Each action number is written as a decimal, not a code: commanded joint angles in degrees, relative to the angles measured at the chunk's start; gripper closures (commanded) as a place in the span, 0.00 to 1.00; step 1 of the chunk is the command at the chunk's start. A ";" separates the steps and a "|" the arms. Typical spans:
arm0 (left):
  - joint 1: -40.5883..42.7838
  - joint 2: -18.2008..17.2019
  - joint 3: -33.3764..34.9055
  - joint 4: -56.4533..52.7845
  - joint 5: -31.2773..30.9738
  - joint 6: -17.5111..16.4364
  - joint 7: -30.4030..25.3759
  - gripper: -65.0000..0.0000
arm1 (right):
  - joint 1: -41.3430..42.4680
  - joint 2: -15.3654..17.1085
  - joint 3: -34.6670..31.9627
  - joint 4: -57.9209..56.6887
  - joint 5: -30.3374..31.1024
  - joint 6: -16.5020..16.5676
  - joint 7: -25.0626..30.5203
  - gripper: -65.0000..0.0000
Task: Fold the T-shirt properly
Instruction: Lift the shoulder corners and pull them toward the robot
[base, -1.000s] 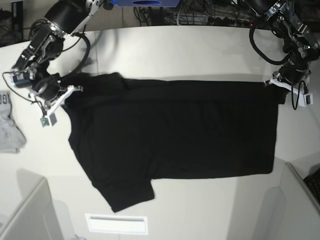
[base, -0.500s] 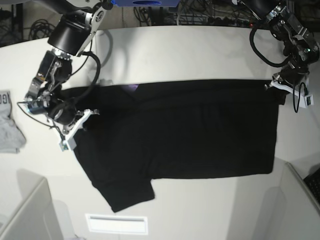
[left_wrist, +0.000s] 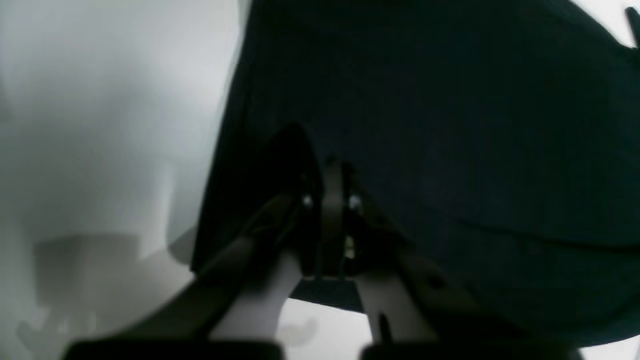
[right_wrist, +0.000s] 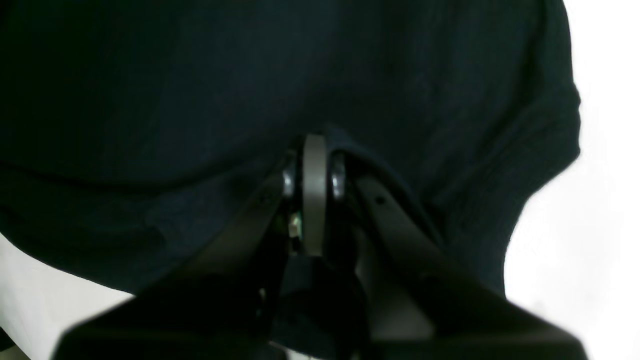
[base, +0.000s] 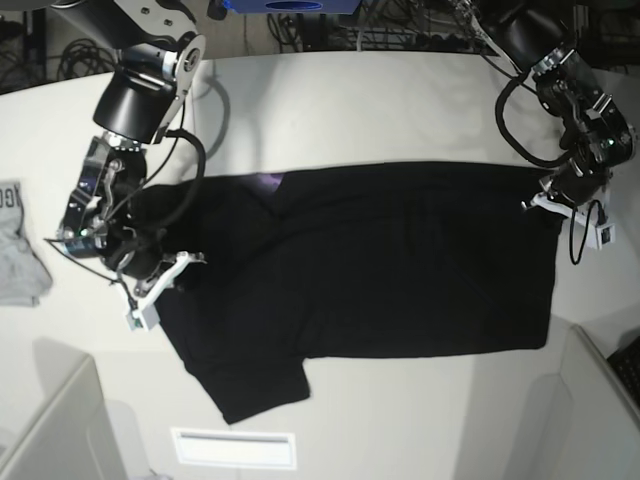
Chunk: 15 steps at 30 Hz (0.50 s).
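Note:
The black T-shirt (base: 380, 270) lies spread across the white table (base: 380, 100), with one sleeve pointing to the front left. A small purple patch (base: 268, 180) shows at its far edge. My right gripper (base: 168, 275) is at the shirt's left side, shut on a pinch of black cloth, as the right wrist view (right_wrist: 312, 150) shows. My left gripper (base: 548, 203) is at the shirt's far right corner, shut on the cloth's edge, as the left wrist view (left_wrist: 332, 172) shows. The print is hidden.
A small light-grey garment (base: 20, 250) lies at the table's left edge. A white label (base: 233, 448) sits at the front edge. Grey panels stand at the front left (base: 50, 430) and front right (base: 595, 400). Cables lie behind the table.
My right gripper has moved toward the front and right with the shirt's left edge, drawing cloth over the body. My left gripper has shifted slightly toward the front with the right corner.

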 joint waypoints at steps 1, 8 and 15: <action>-1.40 -0.85 -0.02 0.31 -0.67 -0.30 -1.14 1.00 | 1.93 0.34 -0.16 -0.23 0.98 -0.20 1.22 1.00; -3.07 -1.29 -0.20 -1.62 -0.23 -0.30 -1.14 1.00 | 1.93 0.43 0.11 -2.96 0.98 -0.38 4.56 1.00; -3.07 -1.38 -0.20 -1.62 -0.23 -0.30 -1.22 1.00 | 1.84 1.92 0.28 -2.69 0.98 -4.95 4.74 1.00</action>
